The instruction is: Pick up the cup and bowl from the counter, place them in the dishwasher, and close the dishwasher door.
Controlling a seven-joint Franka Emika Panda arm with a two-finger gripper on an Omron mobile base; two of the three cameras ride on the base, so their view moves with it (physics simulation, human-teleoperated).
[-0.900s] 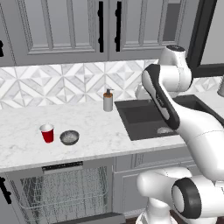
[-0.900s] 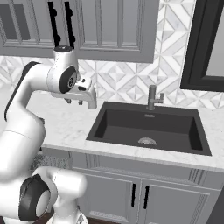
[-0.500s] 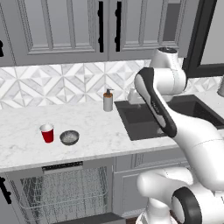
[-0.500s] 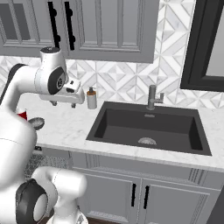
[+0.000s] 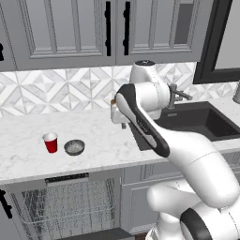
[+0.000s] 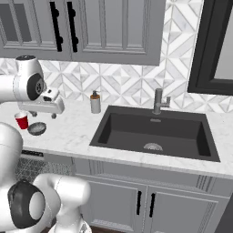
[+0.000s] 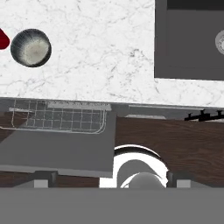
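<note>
We see the cup [image 5: 50, 142] and the bowl [image 5: 74, 147] just beside each other near the front edge of the counter [image 5: 103, 140], above the open dishwasher [image 5: 65, 206]. The gripper [image 6: 55, 114] hangs open and empty over the counter.

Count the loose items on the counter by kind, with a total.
Red cup: 1
Grey bowl: 1
Soap bottle: 1
Grey container: 1
Total: 4, all standing on the white counter, the cup and bowl side by side and the bottle by the sink.
</note>
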